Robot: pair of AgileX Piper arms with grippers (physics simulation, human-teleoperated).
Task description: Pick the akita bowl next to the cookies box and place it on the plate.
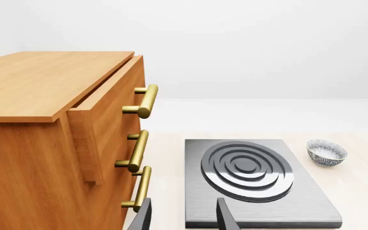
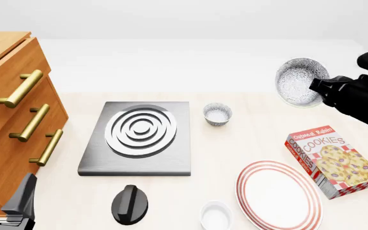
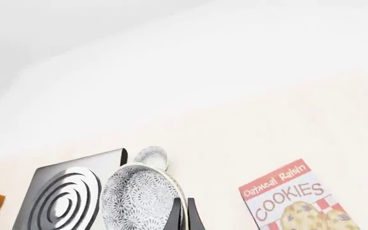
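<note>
The akita bowl (image 2: 297, 80), grey-and-white speckled, hangs high in the air, tipped so its inside faces the front camera. My right gripper (image 2: 316, 87) is shut on its rim. The right wrist view shows the bowl (image 3: 139, 199) close up with the gripper (image 3: 182, 214) clamped on its edge. Below it the cookies box (image 2: 333, 160) lies on the table, also visible as the box (image 3: 293, 201). The red-ringed plate (image 2: 279, 195) sits left of the box, near the front edge. My left gripper (image 2: 5, 200) hovers open at the front left, with its fingers (image 1: 225, 218) spread.
A twin speckled bowl (image 2: 217, 114) stands on the table right of the stove plate (image 2: 139, 139). A wooden drawer cabinet (image 2: 11, 96) fills the left. A black knob (image 2: 130, 204) and a plain white cup (image 2: 216, 215) sit near the front.
</note>
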